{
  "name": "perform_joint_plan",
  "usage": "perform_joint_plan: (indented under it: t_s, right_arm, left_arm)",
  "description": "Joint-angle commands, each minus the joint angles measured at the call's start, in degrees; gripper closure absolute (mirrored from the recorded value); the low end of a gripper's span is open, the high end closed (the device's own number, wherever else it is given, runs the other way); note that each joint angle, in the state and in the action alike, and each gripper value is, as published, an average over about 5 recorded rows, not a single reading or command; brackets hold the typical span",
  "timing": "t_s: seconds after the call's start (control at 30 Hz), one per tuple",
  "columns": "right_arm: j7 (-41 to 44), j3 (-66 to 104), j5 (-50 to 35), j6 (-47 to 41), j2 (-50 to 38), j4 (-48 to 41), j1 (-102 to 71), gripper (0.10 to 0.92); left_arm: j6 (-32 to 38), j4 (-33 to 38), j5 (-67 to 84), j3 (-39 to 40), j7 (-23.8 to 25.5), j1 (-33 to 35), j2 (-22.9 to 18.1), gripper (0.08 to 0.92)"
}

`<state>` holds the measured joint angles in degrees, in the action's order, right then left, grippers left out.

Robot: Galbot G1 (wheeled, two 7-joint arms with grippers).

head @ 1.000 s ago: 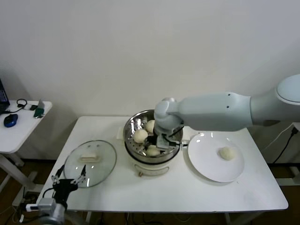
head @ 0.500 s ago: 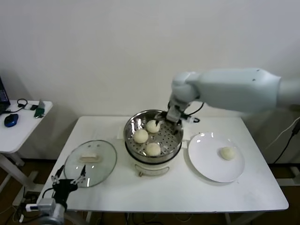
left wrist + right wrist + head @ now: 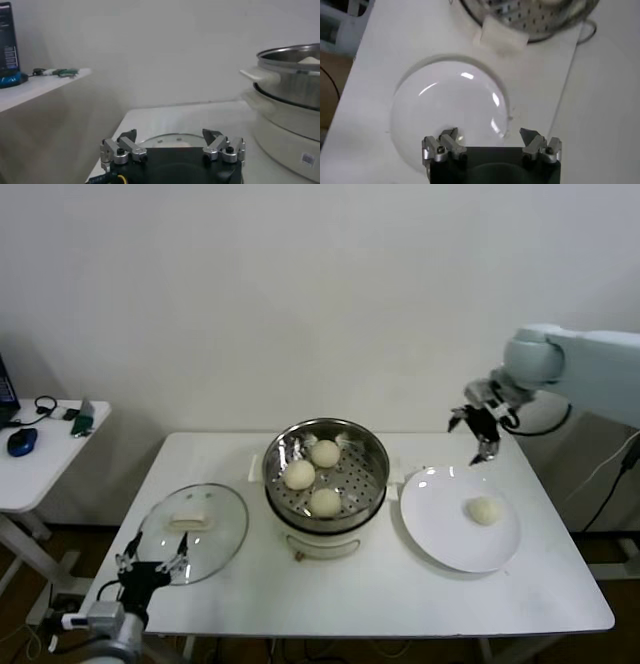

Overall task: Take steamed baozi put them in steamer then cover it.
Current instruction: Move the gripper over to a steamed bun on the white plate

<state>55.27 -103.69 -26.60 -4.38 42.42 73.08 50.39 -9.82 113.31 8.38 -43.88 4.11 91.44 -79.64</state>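
Hovering empty, fingers spread, the right hand (image 3: 480,434) hangs above the far edge of the plate (image 3: 440,529), likely lining up for the last baozi (image 3: 485,510). Three sit in the steamer (image 3: 325,446). Left hand (image 3: 152,561) idles open near the cover (image 3: 193,531), on the table's (image 3: 400,594) left.

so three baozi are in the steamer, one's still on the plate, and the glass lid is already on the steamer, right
Not quite: the glass lid lies on the table left of the steamer, as the head view shows. Three baozi are inside; one baozi is on the plate.
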Motion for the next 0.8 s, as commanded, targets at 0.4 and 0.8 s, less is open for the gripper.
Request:
perform_joint_plan:
  t_s: [0.4, 0.8]
  right_arm:
    - [-1.3, 21.8, 9.9, -3.8, 1.7, -20.8, -32.7, 0.203]
    - [-0.5, 24.5, 13.7, -2.4, 5.0, -26.7, -36.8, 0.203]
  left_arm:
    - [0.4, -0.3, -0.4, -0.1, 0.0, 1.0, -0.7, 0.177]
    - [0.6, -0.4, -0.5, -0.1, 0.0, 1.5, -1.0, 0.177]
